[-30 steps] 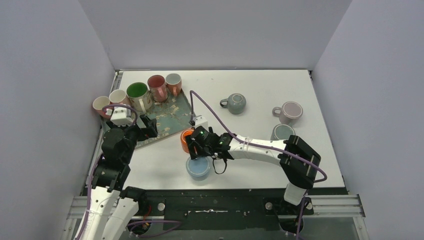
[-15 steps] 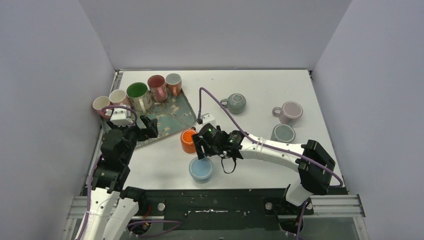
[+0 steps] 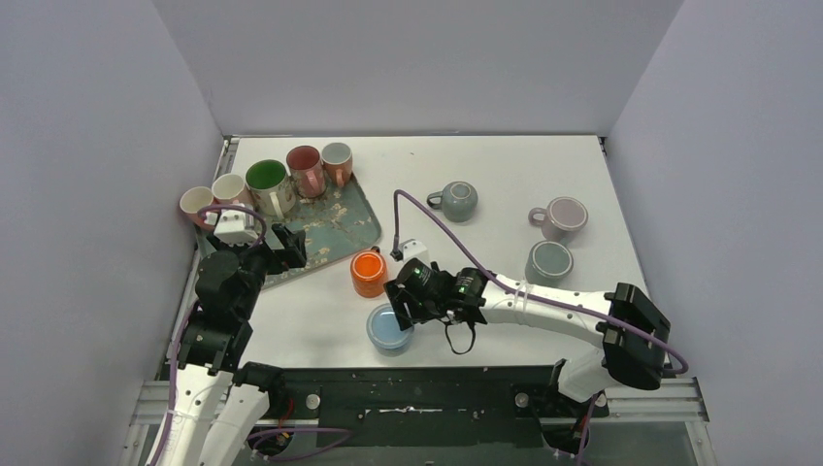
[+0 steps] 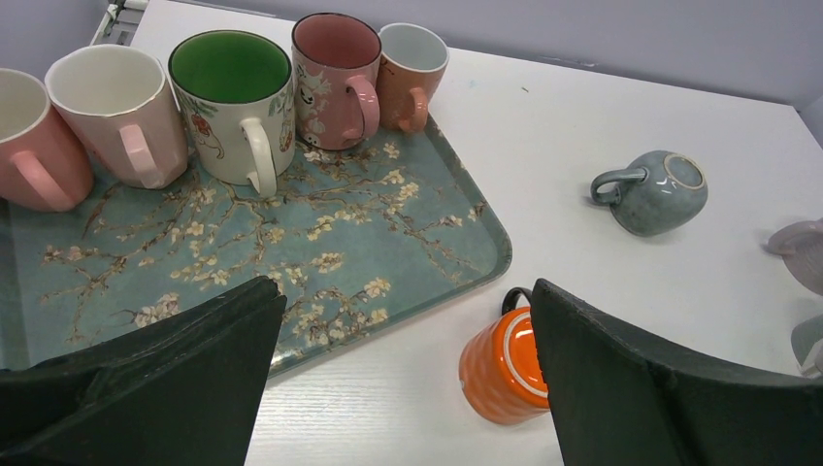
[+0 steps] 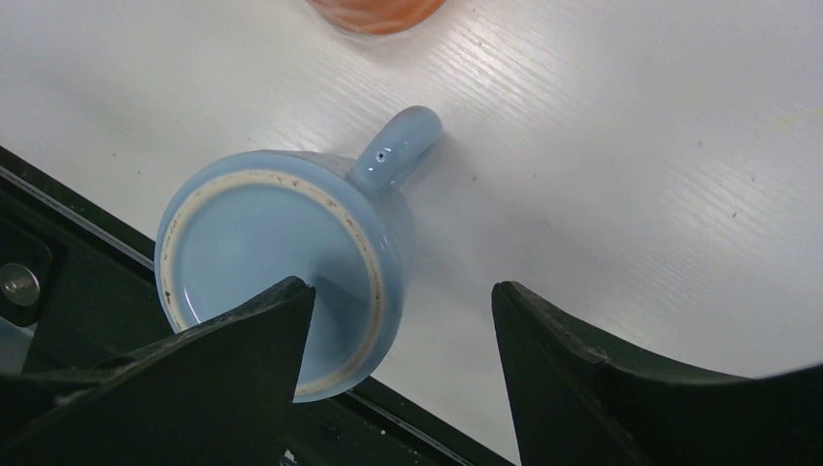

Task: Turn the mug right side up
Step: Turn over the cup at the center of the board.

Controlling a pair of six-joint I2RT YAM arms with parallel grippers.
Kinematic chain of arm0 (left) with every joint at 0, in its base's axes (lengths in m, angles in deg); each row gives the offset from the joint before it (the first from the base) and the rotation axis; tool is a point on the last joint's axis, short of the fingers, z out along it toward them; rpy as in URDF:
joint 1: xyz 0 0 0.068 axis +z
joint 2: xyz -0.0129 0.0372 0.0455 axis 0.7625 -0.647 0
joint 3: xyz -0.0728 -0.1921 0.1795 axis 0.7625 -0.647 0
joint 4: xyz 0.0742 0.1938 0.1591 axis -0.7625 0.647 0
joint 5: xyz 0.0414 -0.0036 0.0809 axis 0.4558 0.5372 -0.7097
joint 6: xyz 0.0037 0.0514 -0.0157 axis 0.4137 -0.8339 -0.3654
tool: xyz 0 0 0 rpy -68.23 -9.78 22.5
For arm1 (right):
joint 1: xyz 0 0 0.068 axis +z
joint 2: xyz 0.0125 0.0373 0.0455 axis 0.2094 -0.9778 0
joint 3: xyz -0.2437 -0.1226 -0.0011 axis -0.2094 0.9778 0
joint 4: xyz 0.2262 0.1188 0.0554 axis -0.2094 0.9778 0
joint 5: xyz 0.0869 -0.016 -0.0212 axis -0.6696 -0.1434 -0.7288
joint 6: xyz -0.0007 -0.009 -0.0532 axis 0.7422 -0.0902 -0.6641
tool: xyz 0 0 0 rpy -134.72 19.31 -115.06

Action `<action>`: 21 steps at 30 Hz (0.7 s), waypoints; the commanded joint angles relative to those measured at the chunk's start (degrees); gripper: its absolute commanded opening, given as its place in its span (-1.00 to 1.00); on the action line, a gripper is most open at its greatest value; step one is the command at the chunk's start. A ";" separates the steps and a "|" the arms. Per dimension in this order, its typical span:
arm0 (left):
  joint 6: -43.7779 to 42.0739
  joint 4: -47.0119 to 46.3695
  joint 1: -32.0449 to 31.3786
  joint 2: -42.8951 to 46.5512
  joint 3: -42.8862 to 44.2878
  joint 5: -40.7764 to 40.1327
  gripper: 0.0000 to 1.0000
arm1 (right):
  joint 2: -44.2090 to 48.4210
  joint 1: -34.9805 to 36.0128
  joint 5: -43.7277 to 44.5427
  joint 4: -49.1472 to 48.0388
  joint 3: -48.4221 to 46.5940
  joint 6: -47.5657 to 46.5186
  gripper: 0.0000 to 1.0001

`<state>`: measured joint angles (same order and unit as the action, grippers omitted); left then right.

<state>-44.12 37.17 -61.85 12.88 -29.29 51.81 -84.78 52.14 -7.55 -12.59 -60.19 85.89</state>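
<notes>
seen from above, the light blue glazed ceramic mug (image 3: 388,330) sits at the 6 o'clock edge of the white worktop (image 3: 505,175), just inside the dark front rail. it is upside down: the right wrist view shows its unglazed foot ring and flat base (image 5: 262,262) facing up, with the handle sticking out toward 1 o'clock in that view.

the right gripper (image 3: 406,309) hangs over the mug's 2 o'clock side. it is released, its jaws parted and clamping nothing. one finger (image 5: 243,349) overlaps the base rim and the other is over bare worktop beside the mug.

a ribbed orange mug (image 3: 369,273) stands just at 11 o'clock of the blue one, apart from it.

the left gripper (image 4: 408,306) is spread wide and grasps nothing. it hovers over the near edge of a teal tray printed with blossom branches (image 4: 369,223), which lies at 10 o'clock on the worktop.

upright along the tray's far side are:
- two pale pink mugs (image 4: 116,112)
- a white floral mug with a green inside (image 4: 233,97)
- a pink mug (image 4: 335,78)
- a small orange mug with a white inside (image 4: 412,63)

a rounded grey-green mug (image 3: 456,201) is at 12 o'clock. a lilac mug (image 3: 560,216) and a grey mug (image 3: 549,260) stand upside down at 2 o'clock.
</notes>
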 commanded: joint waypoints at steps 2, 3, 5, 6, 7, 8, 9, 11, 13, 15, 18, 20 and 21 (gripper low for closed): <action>-0.32 -2.86 0.41 0.19 0.20 0.73 0.95 | 0.85 0.31 2.73 6.63 -0.88 -3.07 0.31; -0.46 -2.86 0.39 0.32 0.09 0.55 0.95 | 0.76 0.31 3.39 7.70 -1.04 -3.67 0.31; -0.66 -2.80 0.39 0.67 -0.02 0.26 0.95 | 0.71 0.35 4.65 10.12 -1.65 -4.00 0.32; -0.61 -2.85 0.40 0.76 -0.06 0.18 0.95 | 0.82 0.33 5.22 11.17 -1.95 -3.95 0.32; -0.67 -2.89 0.45 0.74 -0.03 0.17 0.95 | 1.06 0.31 5.74 12.31 -2.01 -3.85 0.32; -0.68 -2.93 0.39 0.73 -0.10 0.17 0.95 | 1.31 0.10 6.04 13.04 -2.06 -3.87 0.31; -0.74 -2.94 0.39 0.77 -0.03 0.17 0.95 | 1.54 -0.12 6.17 13.57 -2.11 -4.02 0.31; -1.00 -2.94 0.39 0.78 -0.09 0.30 0.95 | 1.65 -0.73 6.42 14.89 -2.17 -4.46 0.31; -1.14 -3.01 0.43 0.86 -0.06 0.56 0.95 | 1.64 -1.34 7.28 16.83 -2.51 -4.53 0.31; -1.33 -3.12 0.40 0.95 -0.06 0.61 0.95 | 2.13 -2.30 8.12 18.32 -2.67 -4.52 0.31; -1.72 -3.04 0.40 1.15 0.04 1.43 0.95 | 4.23 -4.92 7.35 18.69 -3.10 -4.88 0.31; -2.23 -3.02 0.44 1.42 -0.07 2.65 0.95 | 5.82 -5.87 4.32 16.76 -4.02 -5.43 0.29; -2.27 -3.04 0.41 1.62 -0.03 3.03 0.95 | 6.67 -5.99 2.46 15.42 -4.53 -4.88 0.30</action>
<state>-44.77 36.80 -61.82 13.55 -29.68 52.34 -82.47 47.72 -3.16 2.08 -61.96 82.10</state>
